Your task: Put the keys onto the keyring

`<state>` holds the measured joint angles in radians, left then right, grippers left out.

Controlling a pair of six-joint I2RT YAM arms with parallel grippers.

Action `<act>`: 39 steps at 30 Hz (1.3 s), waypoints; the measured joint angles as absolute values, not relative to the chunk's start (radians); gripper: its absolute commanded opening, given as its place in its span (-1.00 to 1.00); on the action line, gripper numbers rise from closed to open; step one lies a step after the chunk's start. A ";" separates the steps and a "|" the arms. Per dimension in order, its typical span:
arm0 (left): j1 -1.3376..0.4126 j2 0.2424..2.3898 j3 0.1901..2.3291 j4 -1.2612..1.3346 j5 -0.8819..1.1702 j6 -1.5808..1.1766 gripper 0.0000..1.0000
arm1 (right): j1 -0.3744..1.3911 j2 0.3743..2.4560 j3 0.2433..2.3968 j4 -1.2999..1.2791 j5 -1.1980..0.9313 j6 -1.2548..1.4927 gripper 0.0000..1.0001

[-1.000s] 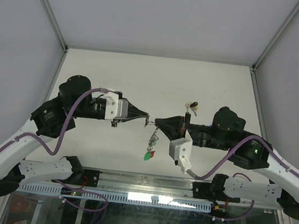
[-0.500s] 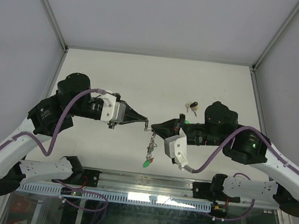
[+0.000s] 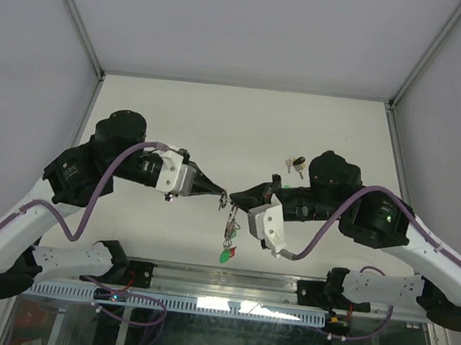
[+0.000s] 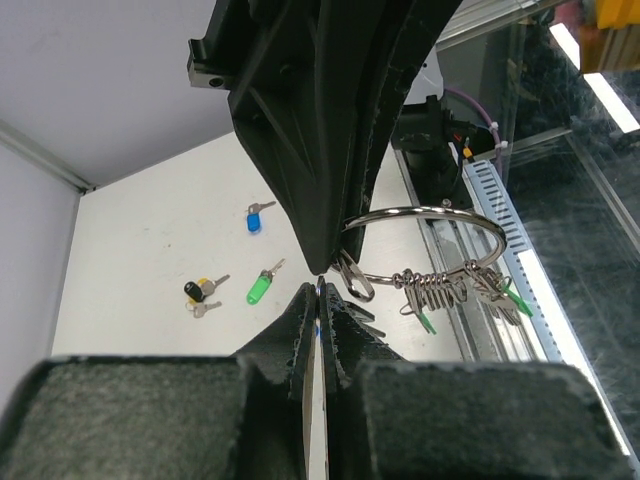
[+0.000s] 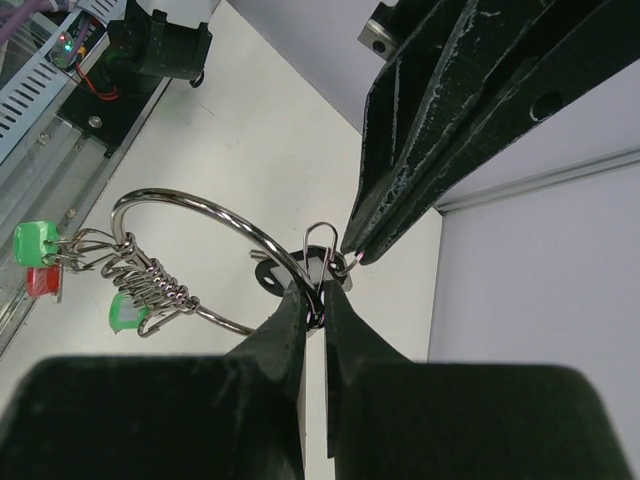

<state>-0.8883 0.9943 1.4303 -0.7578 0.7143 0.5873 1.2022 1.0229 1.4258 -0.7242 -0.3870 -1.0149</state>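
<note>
The keyring [image 3: 230, 222] hangs between the two gripper tips above the table's front middle, with green and red caps [image 3: 226, 255] dangling below. My right gripper [image 5: 320, 300] is shut on the ring's wire [image 5: 225, 213]. My left gripper [image 4: 318, 292] is shut, and its tip [image 5: 352, 255] pinches the small wire loop right next to the ring. The ring also shows in the left wrist view [image 4: 420, 208]. A blue key [image 4: 255, 219] and a green key [image 4: 261, 287] lie loose on the table.
A small black-and-yellow key bunch [image 3: 295, 165] lies on the table behind the right arm and also shows in the left wrist view [image 4: 199, 293]. A metal rail with cable duct [image 3: 224, 305] runs along the near edge. White walls enclose the table on three sides.
Both gripper tips have moved toward the near edge and closer together, carrying the keyring with them. Both arms' wrists have swung inward.
</note>
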 measured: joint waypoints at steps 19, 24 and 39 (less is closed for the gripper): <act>-0.888 1.053 1.475 -0.847 0.740 0.653 -1.00 | 1.201 1.071 1.465 -0.811 -0.405 -0.994 -1.00; -0.888 1.053 1.480 -0.850 0.746 0.661 -1.00 | 1.201 1.071 1.465 -0.815 -0.405 -0.992 -1.00; -0.888 1.053 1.496 -0.887 0.797 0.671 -1.00 | 1.200 1.071 1.472 -0.829 -0.406 -0.981 -1.00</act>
<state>-0.8883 1.0527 1.4956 -0.8867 0.7967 0.6712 1.2003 1.0710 1.4719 -0.8291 -0.4057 -0.9810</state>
